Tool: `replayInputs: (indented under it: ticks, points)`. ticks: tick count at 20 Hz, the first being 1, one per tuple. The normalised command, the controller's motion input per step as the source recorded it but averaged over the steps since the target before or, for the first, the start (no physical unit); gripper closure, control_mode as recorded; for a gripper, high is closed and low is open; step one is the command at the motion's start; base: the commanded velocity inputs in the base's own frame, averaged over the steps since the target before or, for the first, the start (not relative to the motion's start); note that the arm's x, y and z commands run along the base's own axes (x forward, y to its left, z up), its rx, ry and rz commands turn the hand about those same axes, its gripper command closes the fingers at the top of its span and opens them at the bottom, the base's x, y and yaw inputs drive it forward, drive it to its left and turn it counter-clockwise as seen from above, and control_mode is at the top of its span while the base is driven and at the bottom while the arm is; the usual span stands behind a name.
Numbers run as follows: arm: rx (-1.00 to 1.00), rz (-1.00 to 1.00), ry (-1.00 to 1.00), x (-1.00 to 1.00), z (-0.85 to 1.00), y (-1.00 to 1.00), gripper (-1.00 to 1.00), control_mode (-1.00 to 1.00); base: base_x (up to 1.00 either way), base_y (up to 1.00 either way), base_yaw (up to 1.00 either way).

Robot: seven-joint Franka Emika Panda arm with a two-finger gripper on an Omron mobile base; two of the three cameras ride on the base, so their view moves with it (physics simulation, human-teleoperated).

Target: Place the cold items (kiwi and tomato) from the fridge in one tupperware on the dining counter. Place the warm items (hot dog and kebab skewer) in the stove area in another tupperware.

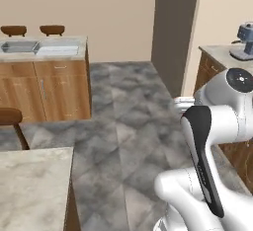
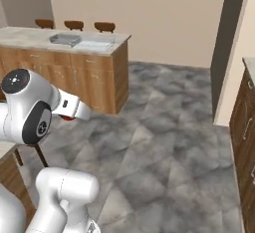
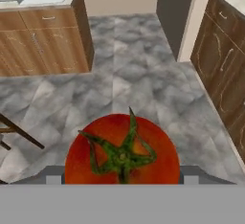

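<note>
Now gripping tomato (image 3: pixel 122 150) in gripper (image 3: pixel 122 177), up over floor (image 3: pixel 139 84), mid-room. Could slip on bumpy drive, drop, roll off. Could bump stool (image 3: pixel 14 133) or island (image 1: pixel 44 72). Tupperware on island.

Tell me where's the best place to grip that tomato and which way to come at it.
Grip the tomato across its round middle, one finger on each side, coming along the stem axis. In the hand view its green stem faces the camera and the gripper sits on either flank, so it looks already taken this way.
</note>
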Motion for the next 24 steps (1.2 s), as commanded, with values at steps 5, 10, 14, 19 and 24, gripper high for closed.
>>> replayInputs:
  ticks: [5, 10, 14, 19, 24]
  points:
    - [0.00, 0.00, 0.00, 0.00, 0.00, 0.00, 1.00, 1.00, 1.00, -0.18, 0.36]
    - [0.00, 0.00, 0.00, 0.00, 0.00, 0.00, 1.00, 1.00, 1.00, -0.19, 0.35]
    - [0.00, 0.00, 0.00, 0.00, 0.00, 0.00, 1.00, 1.00, 1.00, -0.08, 0.33]
    - [0.00, 0.00, 0.00, 0.00, 0.00, 0.00, 1.00, 1.00, 1.00, -0.07, 0.31]
    - [0.00, 0.00, 0.00, 0.00, 0.00, 0.00, 1.00, 1.00, 1.00, 0.00, 0.19]
